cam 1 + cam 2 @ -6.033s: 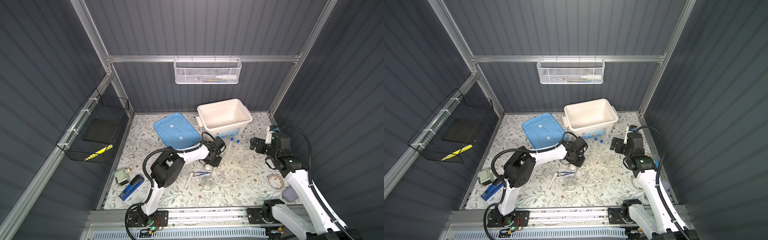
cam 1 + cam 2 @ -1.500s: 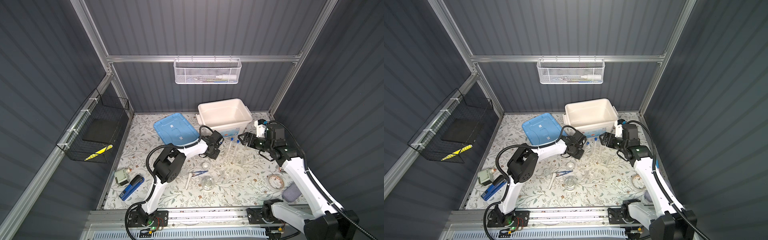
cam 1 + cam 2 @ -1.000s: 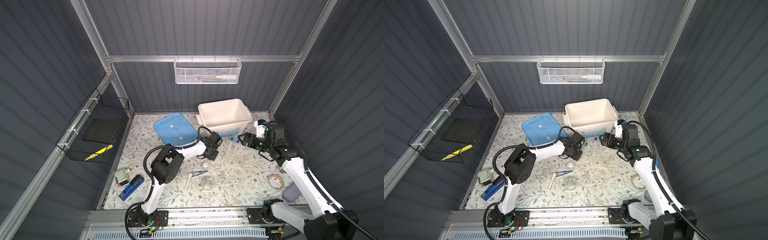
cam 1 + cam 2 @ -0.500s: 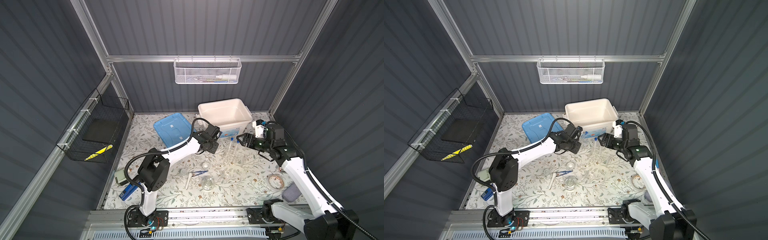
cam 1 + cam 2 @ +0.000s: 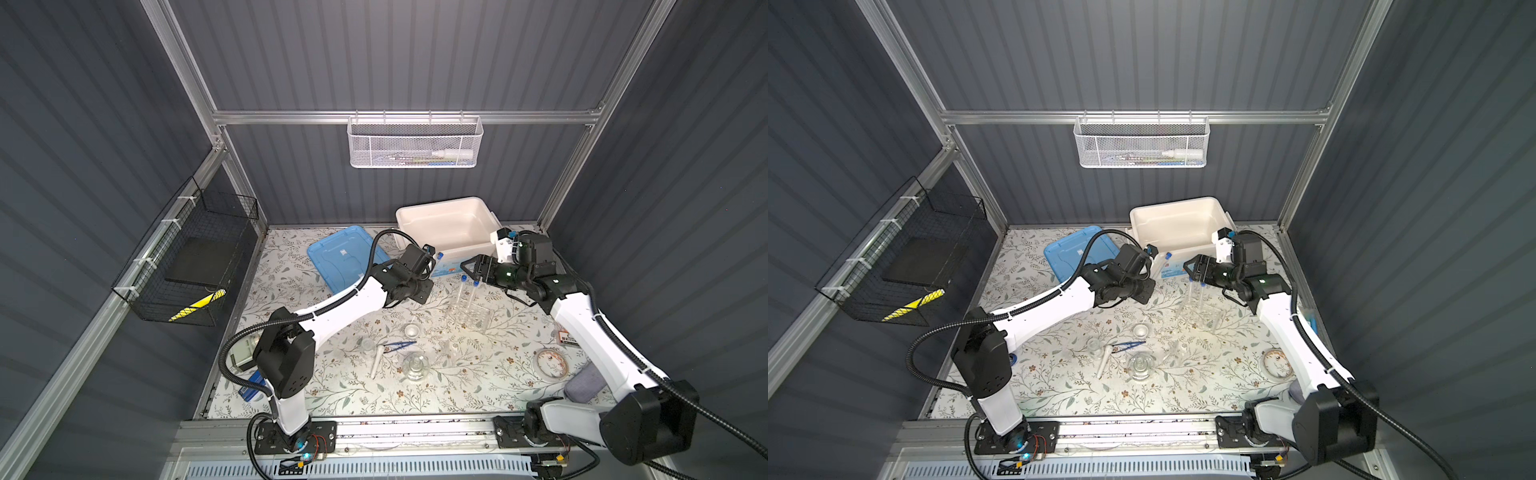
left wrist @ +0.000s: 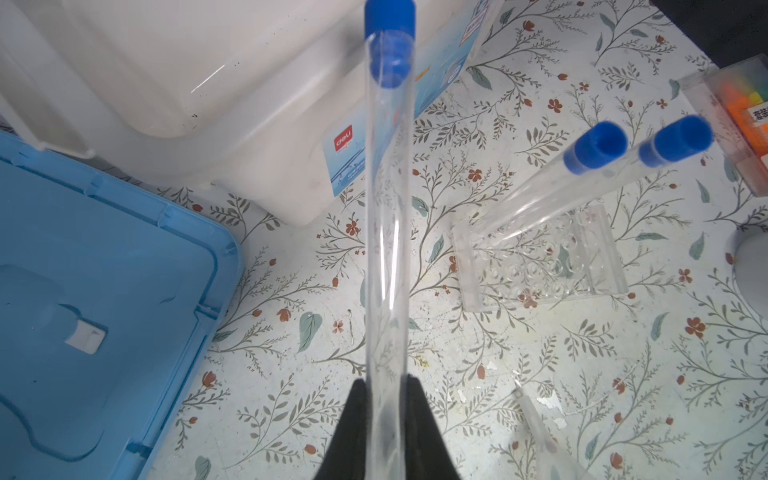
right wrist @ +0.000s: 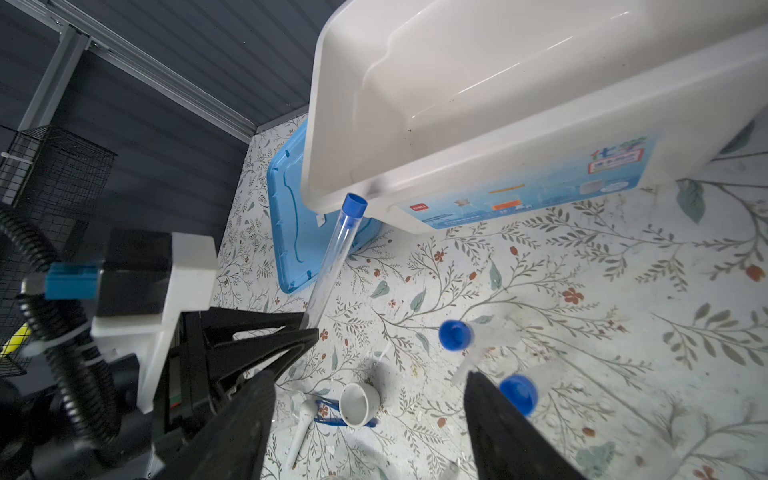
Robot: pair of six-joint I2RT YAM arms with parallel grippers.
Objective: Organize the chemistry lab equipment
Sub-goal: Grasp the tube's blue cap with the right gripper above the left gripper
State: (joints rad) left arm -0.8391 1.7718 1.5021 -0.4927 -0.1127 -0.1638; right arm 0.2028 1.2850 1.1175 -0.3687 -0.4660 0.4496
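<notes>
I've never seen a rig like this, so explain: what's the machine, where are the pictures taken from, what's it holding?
Two white robot arms work at a flower-patterned table, each ending in a two-fingered gripper. Two pictures look down from overhead; two come from cameras on the wrists. The left gripper is shut on a long clear blue-capped test tube. The right gripper is open near two more such tubes standing in a clear plastic rack. Behind sit a white plastic bin and a flat blue lid. A white pestle, blue tweezers and small clear glass vessels lie loose in front.
</notes>
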